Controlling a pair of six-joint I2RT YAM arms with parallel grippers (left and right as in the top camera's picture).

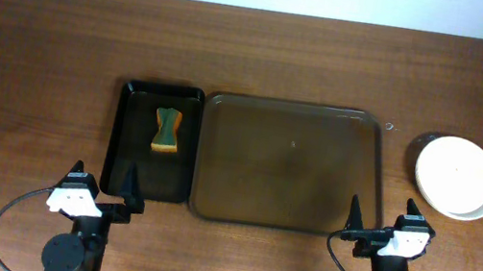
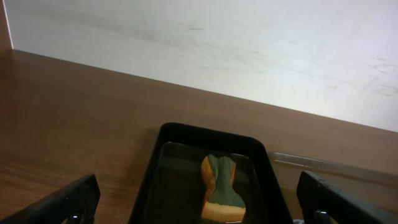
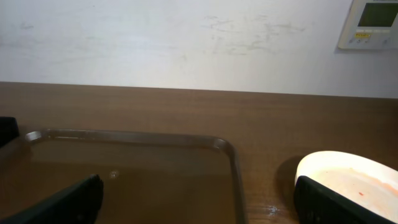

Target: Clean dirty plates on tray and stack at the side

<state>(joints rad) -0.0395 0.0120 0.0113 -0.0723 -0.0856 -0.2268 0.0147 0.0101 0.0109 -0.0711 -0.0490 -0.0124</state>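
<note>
One white plate, one sponge (image 1: 167,131), one large tray (image 1: 284,191)

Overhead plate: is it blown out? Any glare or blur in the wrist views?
Overhead: plate nearly blown out, little surface detail, soft shadow on its left; tray shows only a faint sheen. Right wrist: plate bright but reddish specks readable; jaws dark and soft at the bottom corners. Left wrist: sponge fairly sharp, no glare.

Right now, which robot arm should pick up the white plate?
Probably the right arm. The white plate sits just beyond the open right tool. The left tool is across the big tray, facing the sponge.
</note>
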